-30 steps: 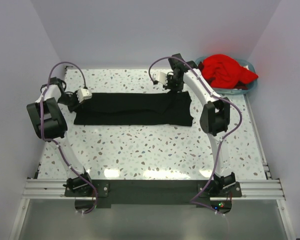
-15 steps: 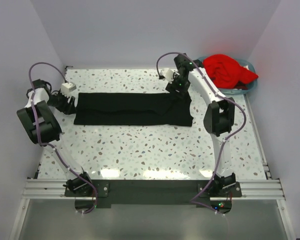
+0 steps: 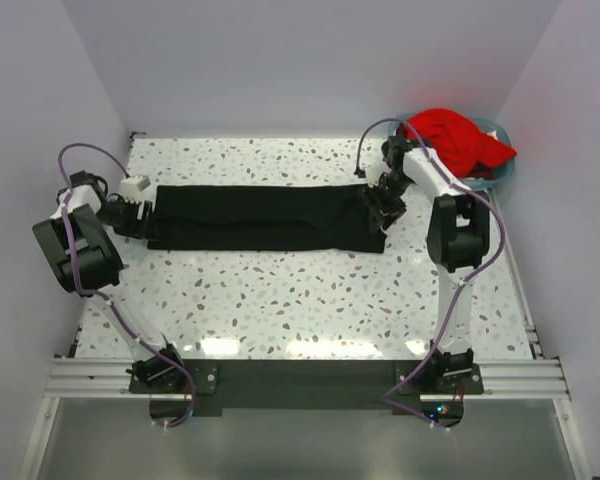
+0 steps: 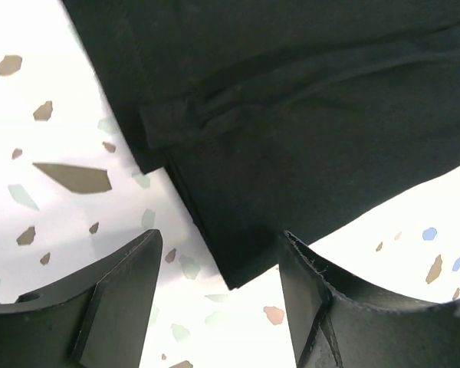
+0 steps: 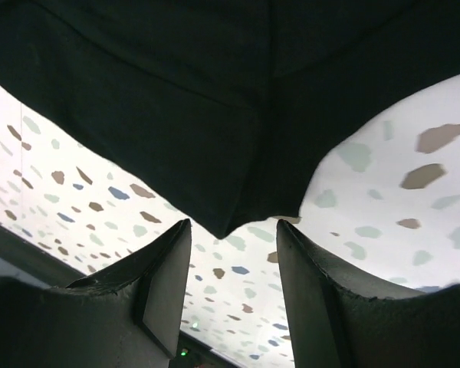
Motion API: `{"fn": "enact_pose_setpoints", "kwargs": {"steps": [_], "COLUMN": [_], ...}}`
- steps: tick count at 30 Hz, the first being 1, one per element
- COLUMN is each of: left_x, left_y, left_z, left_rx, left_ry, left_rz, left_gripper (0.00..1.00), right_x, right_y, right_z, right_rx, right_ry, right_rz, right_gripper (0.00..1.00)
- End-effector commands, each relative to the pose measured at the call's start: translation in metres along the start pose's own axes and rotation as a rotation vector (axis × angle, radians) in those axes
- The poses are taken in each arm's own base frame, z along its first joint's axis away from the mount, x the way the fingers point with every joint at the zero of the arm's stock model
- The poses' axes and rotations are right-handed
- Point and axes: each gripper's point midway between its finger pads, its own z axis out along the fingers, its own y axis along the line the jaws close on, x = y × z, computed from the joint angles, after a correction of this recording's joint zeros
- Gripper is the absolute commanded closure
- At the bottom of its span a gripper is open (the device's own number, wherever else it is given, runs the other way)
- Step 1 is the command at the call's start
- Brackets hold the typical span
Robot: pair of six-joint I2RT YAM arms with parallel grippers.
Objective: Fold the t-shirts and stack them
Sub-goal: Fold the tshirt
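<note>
The black t-shirt (image 3: 265, 218) lies flat on the speckled table (image 3: 300, 300) as a long folded strip running left to right. My left gripper (image 3: 143, 216) is at its left end and my right gripper (image 3: 379, 204) at its right end. In the left wrist view the left gripper (image 4: 218, 257) is open, and a near corner of the black t-shirt (image 4: 291, 115) lies on the table between its fingers, ungripped. The right gripper (image 5: 234, 234) is open too, with a corner of the black t-shirt (image 5: 176, 92) pointing into its gap. The red t-shirt (image 3: 448, 138) is bunched in the basket.
The light blue basket (image 3: 492, 176) stands at the table's back right corner, just behind the right arm. White walls close in the table on the left, back and right. A metal rail (image 3: 300, 375) carrying both arm bases runs along the near edge.
Both grippers have gone from shut to open. The left one swung out to the shirt's left end, and the right one moved from the far edge to the right end.
</note>
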Motion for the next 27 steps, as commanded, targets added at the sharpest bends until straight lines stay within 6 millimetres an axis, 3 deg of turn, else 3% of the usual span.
{"fn": "enact_pose_setpoints", "kwargs": {"steps": [1,7,16,19,22,24,26,27], "left_x": [0.004,0.018,0.030,0.034,0.037,0.036,0.038,0.039], "left_y": [0.009,0.005,-0.007,-0.009,-0.010,-0.014,-0.017,-0.020], "left_z": [0.000,0.004,0.017,0.019,0.020,0.020,0.021,0.021], "left_rx": [-0.040,-0.027,0.033,0.036,0.043,0.066,0.092,0.103], "left_ry": [0.013,0.051,0.061,0.075,0.078,0.081,0.085,0.090], "left_rz": [-0.042,-0.061,-0.112,-0.123,-0.131,-0.137,-0.142,-0.150], "left_gripper": [0.34,0.36,0.37,0.43,0.55,0.65,0.66,0.63], "right_x": [-0.002,0.003,0.016,0.018,0.019,0.020,0.023,0.026], "right_y": [0.015,0.013,0.016,0.013,0.009,0.008,0.008,0.009], "right_z": [-0.003,0.011,0.018,0.019,0.021,0.022,0.021,0.019], "right_rx": [-0.046,-0.063,-0.112,-0.104,-0.099,-0.103,-0.108,-0.113], "right_ry": [-0.043,-0.019,0.031,0.045,0.056,0.065,0.081,0.089], "right_rz": [0.056,0.094,0.119,0.112,0.108,0.103,0.099,0.101], "right_gripper": [0.48,0.49,0.62,0.68,0.82,0.85,0.82,0.73]}}
